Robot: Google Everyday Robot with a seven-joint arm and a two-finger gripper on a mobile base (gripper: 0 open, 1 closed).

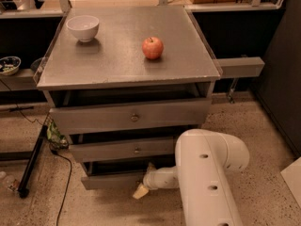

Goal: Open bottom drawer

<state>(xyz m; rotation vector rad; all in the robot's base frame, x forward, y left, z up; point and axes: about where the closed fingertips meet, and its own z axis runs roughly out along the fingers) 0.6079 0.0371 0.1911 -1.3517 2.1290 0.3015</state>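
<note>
The grey cabinet has three drawers. The bottom drawer (109, 181) is the lowest, slim grey front, just above the floor. My gripper (141, 190) is low down at the middle of that front, its pale tip against or just before it. The drawer's knob is hidden behind the gripper. My white arm (207, 173) reaches in from the lower right. The middle drawer (122, 150) and the top drawer (131, 117) each show a small round knob.
A white bowl (83, 28) and a red apple (153, 47) sit on the cabinet top (117, 60). A black stand leg (32, 161) and cable lie on the speckled floor at the left. Dark shelving stands behind, with a patterned bowl (8, 65) at the left.
</note>
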